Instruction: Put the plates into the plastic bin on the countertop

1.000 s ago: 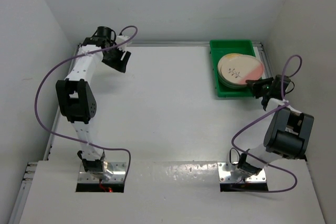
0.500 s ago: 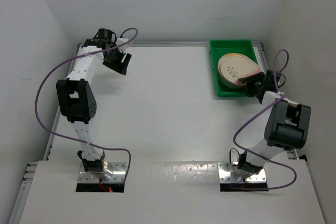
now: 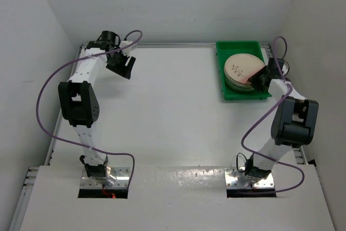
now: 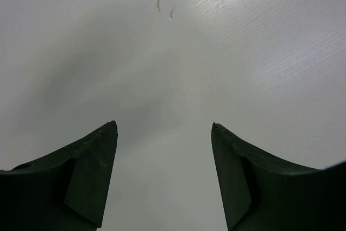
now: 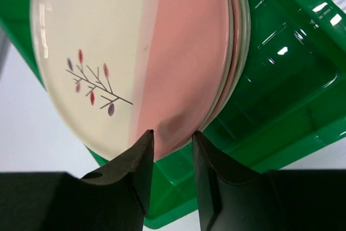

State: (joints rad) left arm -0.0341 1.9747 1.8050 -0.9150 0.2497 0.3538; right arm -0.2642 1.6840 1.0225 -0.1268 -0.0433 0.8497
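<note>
The plates (image 5: 135, 52) lie stacked in the bin (image 5: 281, 79) at the far right of the surface (image 3: 173, 101). The right tool (image 5: 173, 136) sits at the top rim with its jaws slightly apart, gripping nothing, having just let go of the top plate. The left tool (image 4: 164, 128) hangs wide open, out of the way. The lower plates show only rims, so they can't be counted.

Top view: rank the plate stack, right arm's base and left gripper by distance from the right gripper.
1. Plate stack, in the green bin, beside the right gripper.
2. Right arm's base, near edge, right side.
3. Left gripper, far left corner.
</note>
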